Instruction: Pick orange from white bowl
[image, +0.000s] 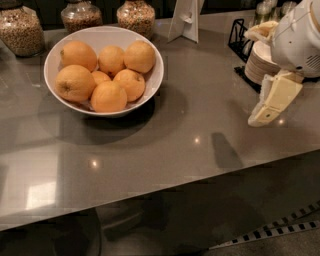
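The white bowl (150, 84) stands on the grey countertop at the upper left and holds several oranges. A mid-sized plain orange (108, 97) lies at the bowl's front. The largest orange (74, 83), with a dark stem dimple, lies at the left, and a small orange (101, 77) is half hidden in the middle. My gripper (272, 101) hangs cream-coloured below the white arm (300, 40) at the right edge. It is above the counter, far to the right of the bowl, and holds nothing that I can see.
A stack of small white plates (257, 62) sits in a black rack (239, 40) behind the gripper. Three glass jars (20, 30) of grains line the back edge, beside a white card stand (185, 20). The counter's front edge runs below, with floor beyond.
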